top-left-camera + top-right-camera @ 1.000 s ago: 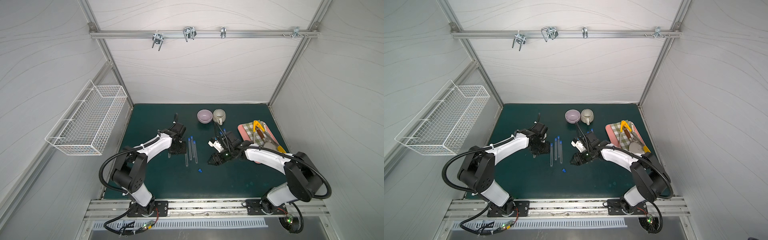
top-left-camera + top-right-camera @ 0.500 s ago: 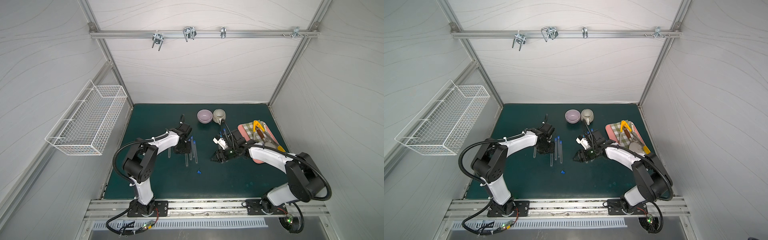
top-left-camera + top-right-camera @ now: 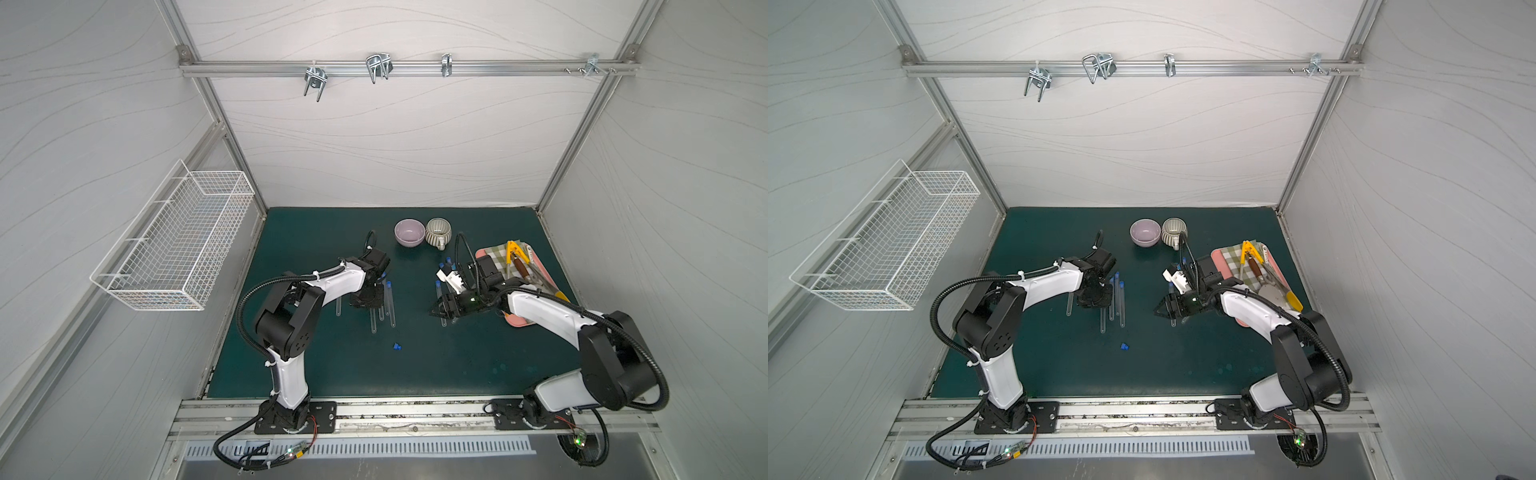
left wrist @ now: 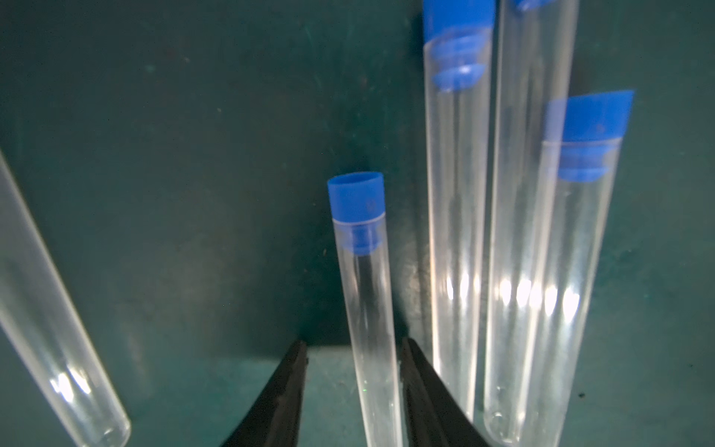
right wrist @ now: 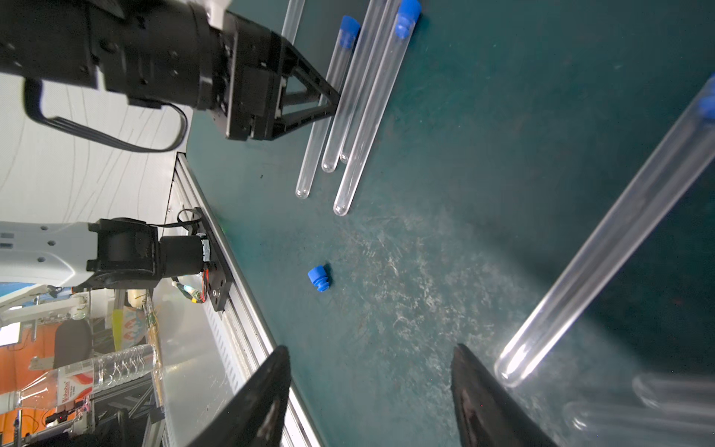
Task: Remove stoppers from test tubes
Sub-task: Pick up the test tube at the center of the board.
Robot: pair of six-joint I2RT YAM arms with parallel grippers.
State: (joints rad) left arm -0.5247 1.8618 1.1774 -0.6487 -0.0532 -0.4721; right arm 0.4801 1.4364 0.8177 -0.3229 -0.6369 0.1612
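Note:
Several clear test tubes (image 3: 383, 305) lie side by side on the green mat, most with blue stoppers (image 3: 389, 285) at their far ends. My left gripper (image 3: 369, 304) reaches down over them. In the left wrist view its jaws (image 4: 354, 348) straddle one stoppered tube (image 4: 367, 309); one finger touches it and a gap shows at the other. That tube's stopper (image 4: 356, 199) is seated. A loose stopper (image 3: 397, 346) lies on the mat nearer the front. My right gripper (image 3: 434, 313) is open and empty, next to more tubes (image 5: 603, 247).
A bare tube (image 3: 338, 305) lies alone left of the cluster. A purple bowl (image 3: 409, 232) and striped mug (image 3: 438, 230) stand at the back. A pink tray (image 3: 519, 323) with a checked cloth and yellow-handled tools is at the right. A wire basket (image 3: 174, 245) hangs on the left wall.
The left arm swung its gripper right, over the tube cluster, and its jaws narrowed around one tube. The right gripper drew back slightly and opened wider.

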